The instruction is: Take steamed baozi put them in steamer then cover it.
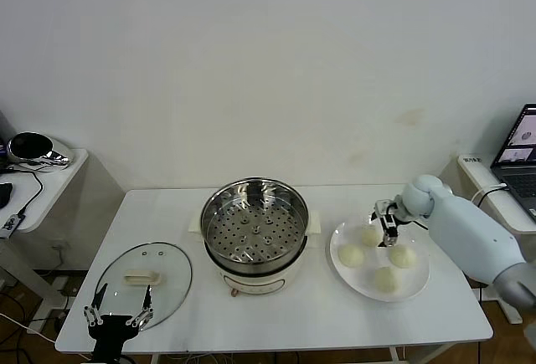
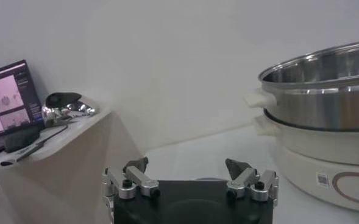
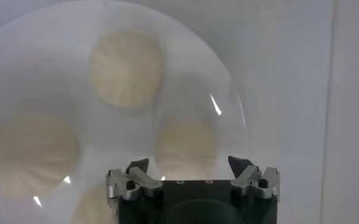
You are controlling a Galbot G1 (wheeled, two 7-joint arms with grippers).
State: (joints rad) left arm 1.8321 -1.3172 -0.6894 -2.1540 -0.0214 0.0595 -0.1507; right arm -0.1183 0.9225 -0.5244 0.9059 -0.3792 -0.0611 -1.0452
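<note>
Several cream-white steamed baozi lie on a white plate (image 1: 414, 284) at the table's right. My right gripper (image 1: 388, 232) hangs low over the plate's far side, by the farthest baozi (image 1: 371, 236). In the right wrist view this gripper (image 3: 188, 165) is open, and one baozi (image 3: 185, 143) lies between its fingertips, with others (image 3: 127, 70) beyond. The steamer (image 1: 254, 230), a shiny steel pot with a perforated tray on a cream base, stands uncovered at the table's centre. My left gripper (image 1: 117, 314) waits open at the front left; its wrist view shows the open gripper (image 2: 187, 165) and the steamer (image 2: 325, 91).
A round glass lid (image 1: 142, 284) with a cream handle lies flat at the front left, just beyond the left gripper. A side table with a shiny object (image 1: 33, 148) stands to the left. A laptop (image 1: 523, 151) sits on a stand to the right.
</note>
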